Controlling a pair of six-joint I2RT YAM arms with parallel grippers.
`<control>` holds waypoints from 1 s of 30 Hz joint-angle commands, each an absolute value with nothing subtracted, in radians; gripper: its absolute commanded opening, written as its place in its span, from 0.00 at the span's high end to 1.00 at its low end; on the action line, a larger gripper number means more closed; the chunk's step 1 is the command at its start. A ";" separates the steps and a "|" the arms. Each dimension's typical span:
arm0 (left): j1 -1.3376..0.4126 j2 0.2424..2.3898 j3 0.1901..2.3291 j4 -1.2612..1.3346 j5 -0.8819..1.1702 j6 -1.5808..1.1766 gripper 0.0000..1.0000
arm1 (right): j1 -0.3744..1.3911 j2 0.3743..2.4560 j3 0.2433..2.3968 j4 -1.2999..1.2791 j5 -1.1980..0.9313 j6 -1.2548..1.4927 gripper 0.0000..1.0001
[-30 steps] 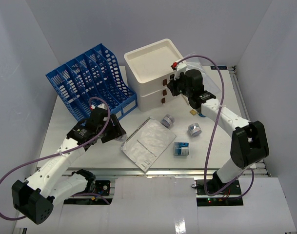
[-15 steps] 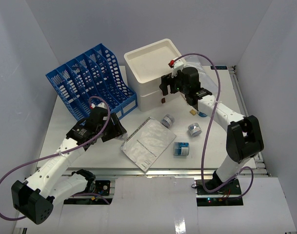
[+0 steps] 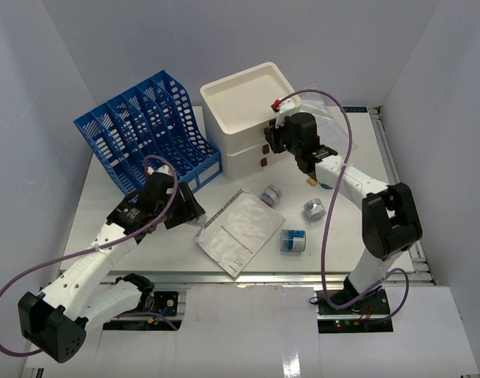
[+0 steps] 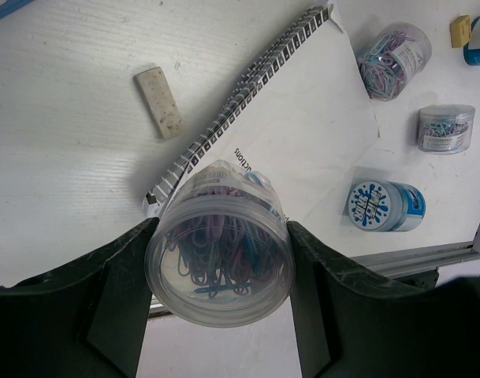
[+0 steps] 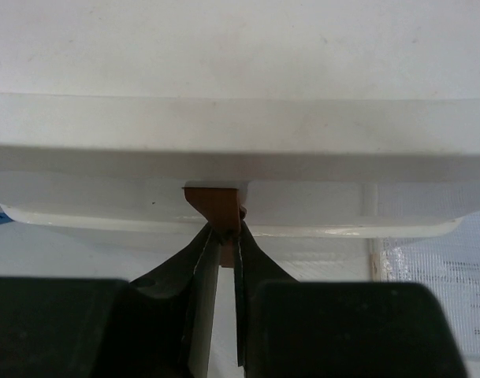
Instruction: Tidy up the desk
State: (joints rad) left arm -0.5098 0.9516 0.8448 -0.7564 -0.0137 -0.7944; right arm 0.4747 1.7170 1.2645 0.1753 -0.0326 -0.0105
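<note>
The desk (image 3: pixel 137 240) is a wide white tabletop. My left gripper (image 3: pixel 179 209) hovers over it, left of the spiral notebook (image 3: pixel 240 230), shut on a clear jar of coloured paper clips (image 4: pixel 218 252). My right gripper (image 3: pixel 273 138) is at the front of the white drawer box (image 3: pixel 240 98) at the back. In the right wrist view its fingertips (image 5: pixel 221 236) are pinched on the brown handle (image 5: pixel 216 201) of a drawer.
A blue file rack (image 3: pixel 145 130) stands at the back left. Two clear paper-clip jars (image 3: pixel 270 195) (image 3: pixel 314 209) and a blue-and-white round tub (image 3: pixel 292 240) lie right of the notebook. A beige eraser (image 4: pixel 158 101) lies by the notebook's spiral. A small yellow item (image 3: pixel 311 181) lies under my right arm.
My right arm has shifted left and its gripper has settled against the drawer box front at the handle. My left arm and its jar have not moved.
</note>
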 commanded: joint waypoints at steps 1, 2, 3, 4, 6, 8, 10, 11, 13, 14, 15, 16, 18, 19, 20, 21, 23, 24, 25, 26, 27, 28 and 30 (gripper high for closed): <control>-0.514 0.939 0.896 -0.721 0.042 -0.794 1.00 | 0.477 1.636 1.220 0.283 -0.012 -0.018 0.92; -0.512 0.945 0.903 -0.717 0.048 -0.793 1.00 | 0.477 1.622 1.206 0.282 -0.017 -0.019 0.92; -0.512 0.953 0.914 -0.706 0.058 -0.793 1.00 | 0.477 1.604 1.187 0.281 -0.025 -0.022 0.92; -0.512 0.960 0.924 -0.697 0.067 -0.793 1.00 | 0.477 1.587 1.172 0.280 -0.030 -0.024 0.92; -0.514 0.984 0.958 -0.671 0.092 -0.793 1.00 | 0.477 1.541 1.122 0.279 -0.043 -0.028 0.92; -0.513 1.017 1.008 -0.641 0.119 -0.798 1.00 | 0.477 1.491 1.065 0.277 -0.057 -0.035 0.92; -0.514 1.058 1.054 -0.609 0.136 -0.802 1.00 | 0.477 1.449 1.019 0.272 -0.066 -0.040 0.92; -0.513 1.092 1.078 -0.587 0.145 -0.804 1.00 | 0.476 1.429 0.998 0.264 -0.075 -0.042 0.92; -0.514 1.144 1.147 -0.558 0.163 -0.802 1.00 | 0.476 1.377 0.939 0.255 -0.087 -0.045 0.92; -0.514 1.177 1.167 -0.549 0.166 -0.794 1.00 | 0.476 1.353 0.915 0.250 -0.093 -0.046 0.92; -0.514 1.210 1.200 -0.542 0.167 -0.784 1.00 | 0.476 1.331 0.901 0.246 -0.100 -0.048 0.92; -0.514 1.242 1.243 -0.538 0.167 -0.774 1.00 | 0.477 1.312 0.887 0.240 -0.106 -0.049 0.92; -0.514 1.301 1.337 -0.537 0.178 -0.755 1.00 | 0.476 1.281 0.851 0.220 -0.117 -0.049 0.92; -0.515 1.336 1.378 -0.536 0.189 -0.745 1.00 | 0.476 1.264 0.838 0.214 -0.124 -0.050 0.92; -0.515 1.370 1.416 -0.535 0.200 -0.736 1.00 | 0.476 1.249 0.827 0.210 -0.130 -0.051 0.92; -0.516 1.395 1.445 -0.535 0.208 -0.730 1.00 | 0.476 1.239 0.819 0.201 -0.136 -0.052 0.92; -0.521 1.462 1.505 -0.538 0.216 -0.706 1.00 | 0.476 1.209 0.803 0.186 -0.145 -0.059 0.92; -0.527 1.486 1.551 -0.537 0.221 -0.701 1.00 | 0.476 1.192 0.794 0.179 -0.149 -0.062 0.92; -0.530 1.520 1.575 -0.540 0.223 -0.693 1.00 | 0.477 1.184 0.788 0.174 -0.151 -0.069 0.92; -0.539 1.540 1.602 -0.539 0.224 -0.687 1.00 | 0.477 1.177 0.785 0.168 -0.154 -0.072 0.92; -0.546 1.556 1.645 -0.540 0.224 -0.681 1.00 | 0.476 1.167 0.781 0.156 -0.162 -0.075 0.92; -0.552 1.582 1.675 -0.541 0.221 -0.677 1.00 | 0.476 1.159 0.778 0.147 -0.169 -0.080 0.92; -0.567 1.630 1.729 -0.548 0.215 -0.670 1.00 | 0.476 1.146 0.772 0.136 -0.181 -0.088 0.92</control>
